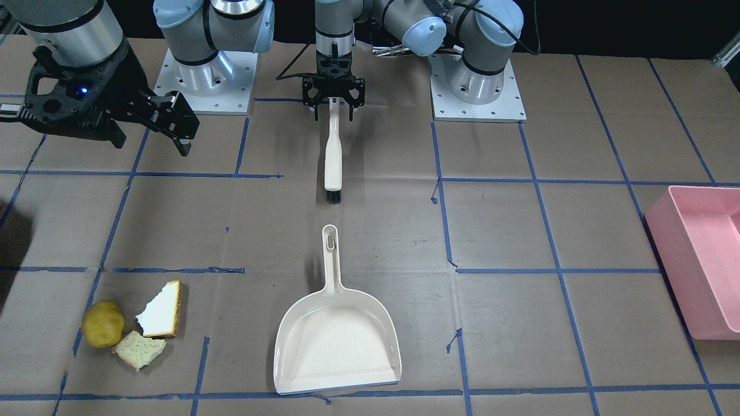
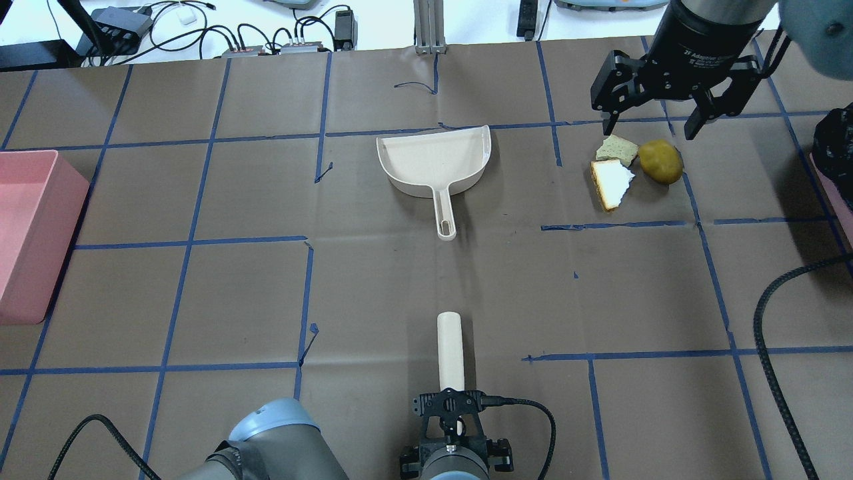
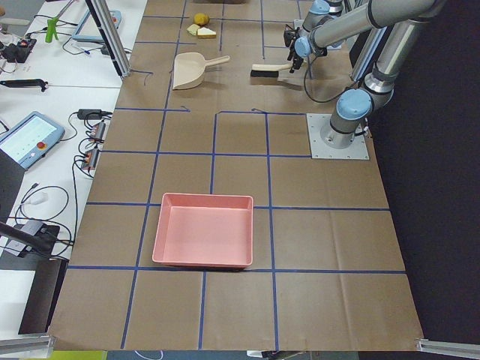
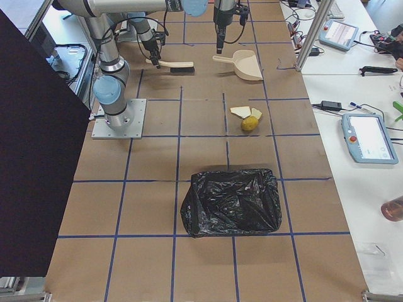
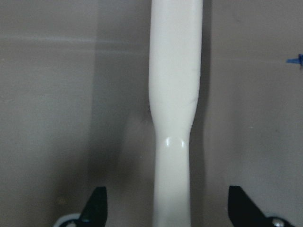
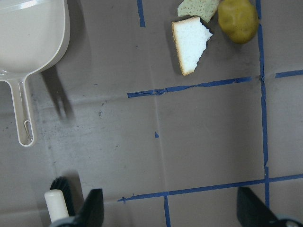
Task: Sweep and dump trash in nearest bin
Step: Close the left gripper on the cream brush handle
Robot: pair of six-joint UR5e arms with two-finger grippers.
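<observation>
**State of the work area**

- The left gripper (image 1: 334,114) stood at the middle of the table (image 1: 520,231), near the robot's base. Its jaws were apart, straddling the end of the brush (image 1: 333,156) handle. The left wrist view showed a gap between each fingertip and the handle.
- The brush lay flat, with its black bristles pointing down onto the table and separated from the dustpan by bare table.
- The dustpan lay flat, with its handle pointing towards the robot and its open edge facing away.
- The right gripper (image 2: 650,130) hung above the table on the robot's right side, beside the trash. Its jaws were wide apart and held nothing.
- The trash lay in one tight cluster on the table to the right of the dustpan. It comprised a yellow-green ball (image 1: 103,323), a white bread piece (image 1: 161,309) with brown crust, and a pale yellowish bread piece (image 1: 139,349).
- A black bag-lined bin (image 4: 232,201) stood at the table's right end, near the trash.
- A pink bin (image 1: 699,260) stood at the left end, well apart from the trash.
</observation>
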